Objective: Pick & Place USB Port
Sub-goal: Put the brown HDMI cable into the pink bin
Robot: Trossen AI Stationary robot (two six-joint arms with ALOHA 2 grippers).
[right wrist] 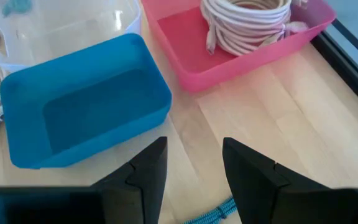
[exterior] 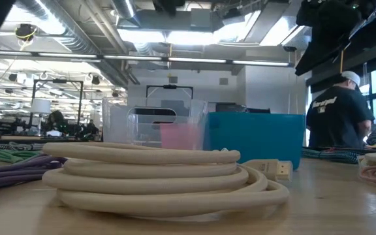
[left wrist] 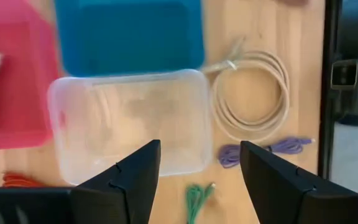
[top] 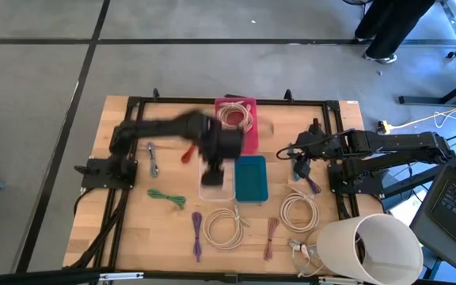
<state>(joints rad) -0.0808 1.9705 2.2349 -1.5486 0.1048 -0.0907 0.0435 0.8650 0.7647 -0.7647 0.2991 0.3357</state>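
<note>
Left gripper [left wrist: 197,180] is hanging with its two dark fingers spread apart and nothing between them, over the near edge of the clear plastic rectangular bin [left wrist: 129,124]; that bin is looking empty; the teal plastic bin [left wrist: 129,34] is sitting just beyond it and the pink plastic tray [left wrist: 11,93] to one side. Right gripper [right wrist: 194,174] is waiting, fingers parted and empty, by the table's right side near the teal bin. Beige coiled USB cable [left wrist: 253,93], the likely task item, is lying on the bare wood just beside the clear bin, untouched. Judging the step as the reach: centring both fingers across one strand of the coil, not its connector end, should be giving a surer hold; descending squarely is advisable.
</note>
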